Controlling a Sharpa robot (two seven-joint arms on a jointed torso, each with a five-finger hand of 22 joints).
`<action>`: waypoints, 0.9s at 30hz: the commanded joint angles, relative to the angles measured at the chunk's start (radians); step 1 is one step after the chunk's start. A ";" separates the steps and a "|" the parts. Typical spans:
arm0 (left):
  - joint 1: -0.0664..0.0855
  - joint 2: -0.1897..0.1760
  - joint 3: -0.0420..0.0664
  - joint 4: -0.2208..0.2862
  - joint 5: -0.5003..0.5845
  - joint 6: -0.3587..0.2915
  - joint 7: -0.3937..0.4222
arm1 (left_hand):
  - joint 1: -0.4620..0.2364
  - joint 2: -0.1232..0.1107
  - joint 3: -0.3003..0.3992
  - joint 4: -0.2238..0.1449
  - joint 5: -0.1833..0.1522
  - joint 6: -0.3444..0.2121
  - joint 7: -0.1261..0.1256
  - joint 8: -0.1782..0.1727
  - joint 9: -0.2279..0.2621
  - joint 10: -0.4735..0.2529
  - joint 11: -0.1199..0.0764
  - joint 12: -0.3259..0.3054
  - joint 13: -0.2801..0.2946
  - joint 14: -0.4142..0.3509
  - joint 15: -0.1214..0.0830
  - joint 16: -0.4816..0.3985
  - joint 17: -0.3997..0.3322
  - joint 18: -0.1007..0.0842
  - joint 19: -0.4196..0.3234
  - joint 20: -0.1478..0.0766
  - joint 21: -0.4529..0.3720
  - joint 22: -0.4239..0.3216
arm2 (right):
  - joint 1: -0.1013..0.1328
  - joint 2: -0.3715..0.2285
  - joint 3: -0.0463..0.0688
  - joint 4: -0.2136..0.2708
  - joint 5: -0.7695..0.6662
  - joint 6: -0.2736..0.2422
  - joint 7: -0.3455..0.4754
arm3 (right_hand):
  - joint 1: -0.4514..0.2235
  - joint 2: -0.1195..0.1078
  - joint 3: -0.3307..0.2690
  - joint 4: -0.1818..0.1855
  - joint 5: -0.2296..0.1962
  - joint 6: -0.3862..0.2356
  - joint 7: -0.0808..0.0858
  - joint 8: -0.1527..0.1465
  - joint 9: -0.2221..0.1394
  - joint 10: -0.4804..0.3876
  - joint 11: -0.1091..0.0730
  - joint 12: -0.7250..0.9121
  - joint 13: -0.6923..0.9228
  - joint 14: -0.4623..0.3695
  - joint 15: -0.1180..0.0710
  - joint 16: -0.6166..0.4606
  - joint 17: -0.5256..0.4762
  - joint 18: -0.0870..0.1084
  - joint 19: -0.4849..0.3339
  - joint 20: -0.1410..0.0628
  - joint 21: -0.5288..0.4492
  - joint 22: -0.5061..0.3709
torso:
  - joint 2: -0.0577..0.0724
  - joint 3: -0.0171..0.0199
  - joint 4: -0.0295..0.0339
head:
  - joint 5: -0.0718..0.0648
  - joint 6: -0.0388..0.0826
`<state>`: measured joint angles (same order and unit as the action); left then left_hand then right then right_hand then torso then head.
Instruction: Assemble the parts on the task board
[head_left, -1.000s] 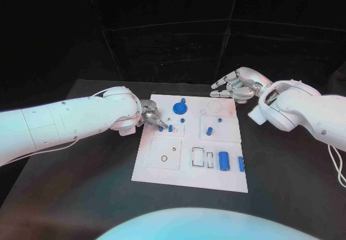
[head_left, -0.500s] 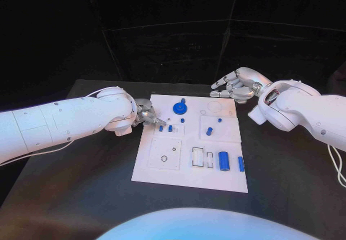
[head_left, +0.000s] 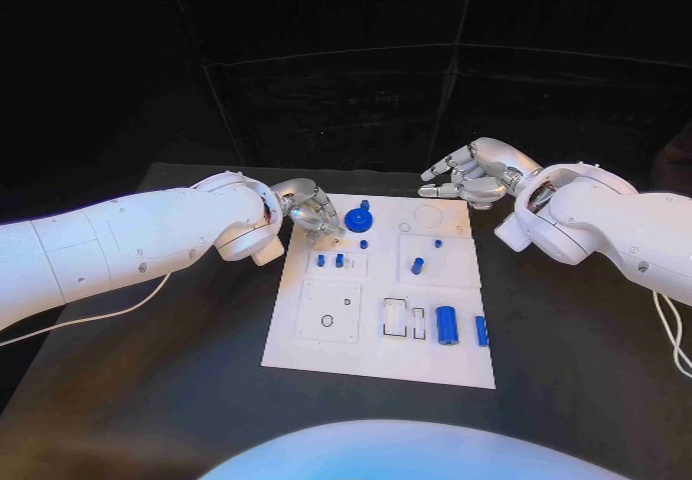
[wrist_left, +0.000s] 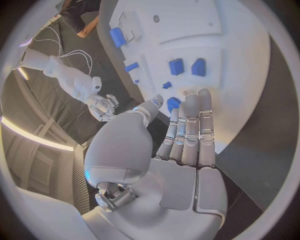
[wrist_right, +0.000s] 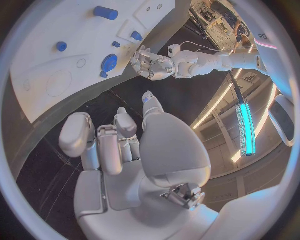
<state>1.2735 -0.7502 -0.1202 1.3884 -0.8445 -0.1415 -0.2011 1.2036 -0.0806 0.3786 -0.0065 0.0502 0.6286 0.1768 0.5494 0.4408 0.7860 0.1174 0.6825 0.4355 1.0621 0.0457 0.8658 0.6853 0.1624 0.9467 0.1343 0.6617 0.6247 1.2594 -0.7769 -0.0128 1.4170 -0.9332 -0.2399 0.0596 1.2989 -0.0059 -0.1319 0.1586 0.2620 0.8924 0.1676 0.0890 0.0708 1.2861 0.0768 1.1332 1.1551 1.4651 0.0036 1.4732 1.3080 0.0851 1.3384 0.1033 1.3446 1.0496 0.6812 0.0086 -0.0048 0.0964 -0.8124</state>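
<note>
The white task board (head_left: 372, 355) lies in the middle of the black table. On it stand a round blue disc with a knob (head_left: 359, 218), two small blue pieces (head_left: 330, 260) side by side, a blue peg (head_left: 418, 265) and a blue cylinder (head_left: 449, 322). My left hand (head_left: 307, 208) hovers over the board's far left corner, just left of the disc. Its fingers are stretched out straight in the left wrist view (wrist_left: 187, 135), holding nothing. My right hand (head_left: 469, 175) hangs above the board's far right corner with fingers loosely bent and apart, empty (wrist_right: 119, 150).
Another small blue piece (head_left: 480, 330) lies at the board's right edge, near empty rectangular slots (head_left: 404, 318). A square plate with a small hole (head_left: 330, 308) sits on the board's left half. Bare black table (head_left: 159, 380) surrounds the board.
My left hand has moved from beside the two small blue pieces toward the board's far edge, next to the round disc. The right hand has stayed in place.
</note>
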 joint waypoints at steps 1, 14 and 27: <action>0.001 0.020 0.000 -0.022 0.003 -0.105 0.249 | 0.035 -0.011 0.014 -0.023 -0.002 0.021 0.014 -0.026 -0.038 -0.008 0.008 -0.031 -0.037 -0.007 0.008 -0.025 -0.029 0.008 0.000 0.010 -0.030 -0.024 | 0.002 0.003 0.000 0.000 -0.001 0.002 0.009 | 0.002 0.010 -0.007 0.001 -0.001 0.000 -0.001 0.006 0.001 -0.006 0.001 -0.006 -0.002 0.064 -0.005 -0.006 0.087 0.013 -0.007 0.001 -0.005 -0.001 | 0.001 0.0002 -0.0017 | -0.003 0.004; -0.011 0.131 -0.036 -0.126 -0.347 -0.094 0.283 | 0.091 -0.047 0.018 -0.067 0.000 0.171 -0.007 -0.169 -0.225 0.064 -0.010 -0.118 -0.197 0.178 -0.020 0.117 0.011 0.021 0.163 -0.006 0.001 -0.031 | 0.002 0.007 0.000 -0.002 -0.001 0.003 0.010 | 0.003 0.010 -0.008 0.001 -0.001 0.000 -0.001 0.006 0.001 -0.007 0.001 -0.006 -0.002 0.064 -0.005 -0.007 0.087 0.013 -0.007 0.001 -0.005 -0.001 | 0.001 -0.0002 -0.0017 | -0.018 0.016; -0.027 0.190 -0.044 -0.180 -0.508 -0.025 0.211 | 0.074 -0.055 -0.071 -0.047 -0.002 0.220 -0.014 -0.206 -0.280 0.067 -0.016 -0.128 -0.241 0.313 -0.026 0.361 0.269 0.020 0.236 -0.013 0.062 0.008 | 0.002 0.011 0.000 -0.004 -0.001 -0.004 0.013 | 0.003 0.012 -0.008 0.001 0.000 0.000 -0.001 0.006 0.001 -0.008 0.001 -0.007 -0.003 0.063 -0.005 -0.008 0.085 0.014 -0.008 0.001 -0.007 -0.004 | 0.001 0.0001 -0.0002 | -0.021 0.017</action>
<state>1.2457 -0.5619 -0.1642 1.2100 -1.2828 -0.1974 0.0329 1.2755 -0.1387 0.3111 -0.0533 0.0502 0.8449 0.1625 0.3488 0.1619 0.8496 0.1027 0.5593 0.1948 1.3731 0.0182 1.2245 0.9525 0.1780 1.1792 0.1213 0.7235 0.6331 1.2593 -0.7670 -0.0129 1.4125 -0.9332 -0.2405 0.0614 1.3028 -0.0021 -0.1345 0.1611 0.2620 0.8924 0.1676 0.0890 0.0707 1.2861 0.0768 1.1295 1.1526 1.4651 0.0036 1.4686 1.3077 0.0851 1.3384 0.1033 1.3446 1.0466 0.6819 0.0086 -0.0063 0.0758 -0.7955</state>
